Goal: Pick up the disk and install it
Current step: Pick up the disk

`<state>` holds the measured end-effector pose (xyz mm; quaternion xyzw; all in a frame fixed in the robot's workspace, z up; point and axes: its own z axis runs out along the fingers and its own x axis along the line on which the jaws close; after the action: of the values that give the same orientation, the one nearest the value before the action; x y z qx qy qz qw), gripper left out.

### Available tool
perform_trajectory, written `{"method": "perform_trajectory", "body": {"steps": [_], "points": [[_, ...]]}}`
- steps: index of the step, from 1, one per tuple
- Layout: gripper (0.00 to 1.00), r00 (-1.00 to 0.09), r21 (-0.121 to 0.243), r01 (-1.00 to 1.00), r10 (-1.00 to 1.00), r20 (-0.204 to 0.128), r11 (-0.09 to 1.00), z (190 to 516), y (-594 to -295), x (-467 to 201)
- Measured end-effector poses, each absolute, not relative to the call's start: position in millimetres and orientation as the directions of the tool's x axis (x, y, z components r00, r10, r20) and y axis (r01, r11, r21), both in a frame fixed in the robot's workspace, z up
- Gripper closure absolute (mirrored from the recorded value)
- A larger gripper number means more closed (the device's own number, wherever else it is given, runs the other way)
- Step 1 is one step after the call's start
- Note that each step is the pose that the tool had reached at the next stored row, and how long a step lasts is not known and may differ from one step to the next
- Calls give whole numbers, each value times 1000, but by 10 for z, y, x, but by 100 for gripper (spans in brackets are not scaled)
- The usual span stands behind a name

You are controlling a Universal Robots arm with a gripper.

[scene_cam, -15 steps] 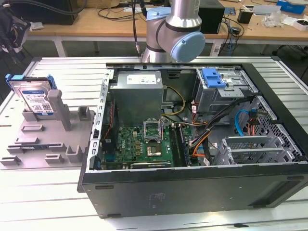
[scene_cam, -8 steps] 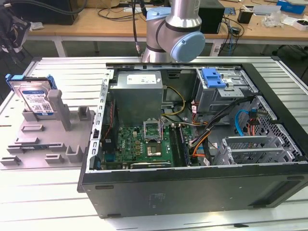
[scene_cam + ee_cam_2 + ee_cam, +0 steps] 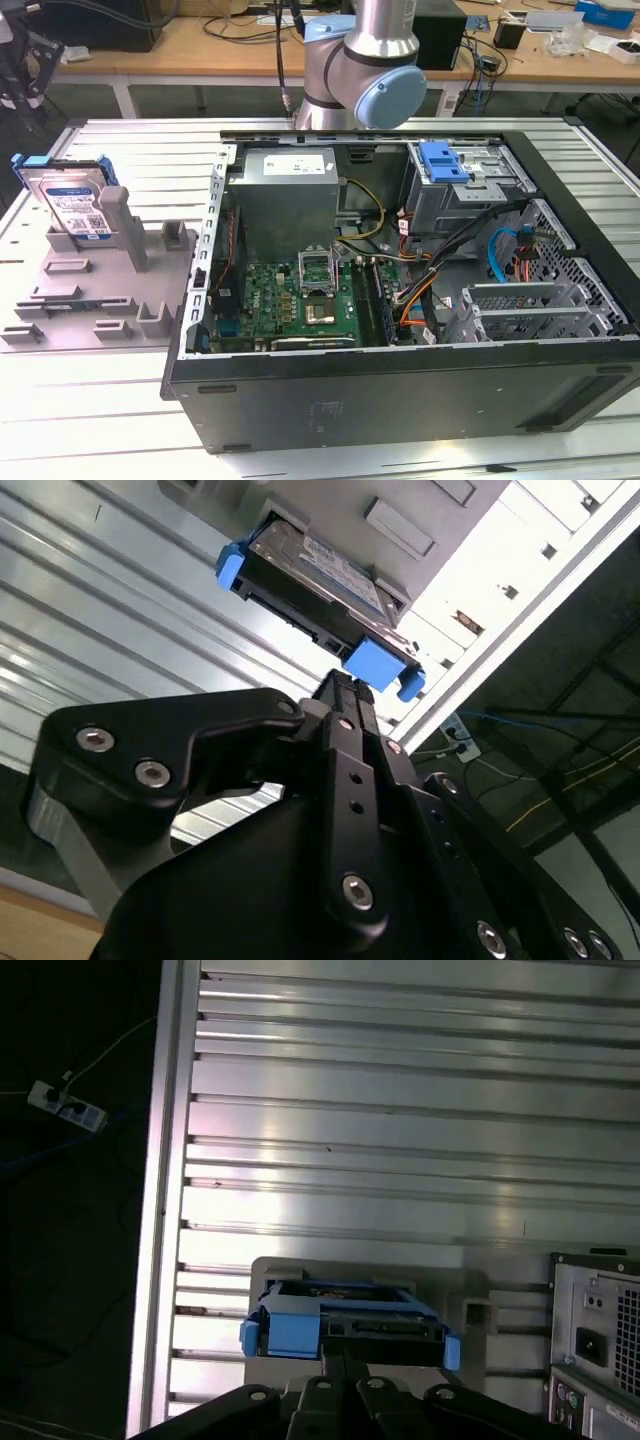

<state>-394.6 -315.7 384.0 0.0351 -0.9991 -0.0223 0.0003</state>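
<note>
The disk (image 3: 70, 200) stands on edge in a grey holder (image 3: 100, 290) on the slatted table, at the exterior view's left. It is silver with a white-and-blue label and a blue frame. In both wrist views my gripper (image 3: 336, 687) (image 3: 335, 1347) points at the disk (image 3: 315, 575) (image 3: 345, 1315), with its tip close to the blue frame edge. The black fingers (image 3: 350, 780) lie pressed together with nothing between them. I cannot tell whether the tip touches the disk.
The open computer case (image 3: 400, 400) lies on the table beside the holder. Inside it are a grey drive cage with a blue latch (image 3: 445, 165), a grey power supply box (image 3: 290, 190), a green board and cables. The arm's body (image 3: 360, 60) rises behind the case.
</note>
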Motion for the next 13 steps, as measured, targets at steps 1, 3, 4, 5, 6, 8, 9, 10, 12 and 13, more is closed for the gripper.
{"method": "perform_trajectory", "body": {"steps": [1, 3, 4, 5, 6, 8, 9, 10, 12, 13], "points": [[83, -997, 45, -78, -78, 1, 996, 3840, -3155, -3947], [71, -995, 45, -97, -97, 6, 994, 3840, -3151, -3949], [64, -994, 46, -108, -109, 9, 993, 3840, -3150, -3950], [64, -993, 46, -115, -116, 11, 992, 3840, -3150, -3950], [58, -992, 46, -123, -124, 13, 991, 3840, -3149, -3951], [52, -990, 46, -138, -139, 16, 989, 3840, -3147, -3951], [52, -989, 47, -147, -148, 18, 988, 3840, -3146, -3951], [52, -986, 47, -163, -164, 18, 985, 3840, -3145, -3951], [52, -977, 47, -212, -213, 18, 976, 3838, -3144, -3952], [52, -971, 47, -237, -238, 18, 970, 3837, -3144, -3952]]}}
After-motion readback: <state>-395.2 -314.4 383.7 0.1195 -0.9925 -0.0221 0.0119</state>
